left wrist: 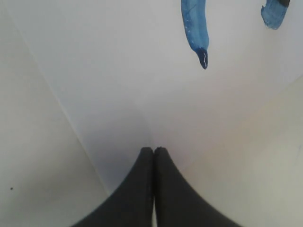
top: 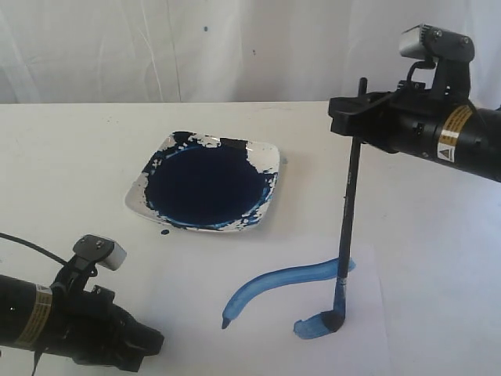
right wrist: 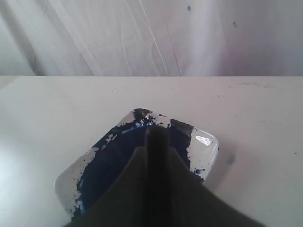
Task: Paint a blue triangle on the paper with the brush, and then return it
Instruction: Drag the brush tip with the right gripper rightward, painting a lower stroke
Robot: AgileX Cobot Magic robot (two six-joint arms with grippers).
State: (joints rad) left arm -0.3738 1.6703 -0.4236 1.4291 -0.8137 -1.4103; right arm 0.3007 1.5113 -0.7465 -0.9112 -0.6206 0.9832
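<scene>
Below the right claw (top: pixel 358 110), which pinches it, the brush (top: pixel 348 204) stands upright, tip on the paper (top: pixel 266 345) at the blue triangle (top: pixel 290 278) (two strokes only); the left claw (left wrist: pixel 154 150) is pressed together.

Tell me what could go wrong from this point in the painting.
1. The right end effector grips the brush near its top, so the long handle might tilt or slip under pressure.
2. The triangle so far is one curved stroke and a short dab, so it may end up rounded or left open.
</scene>
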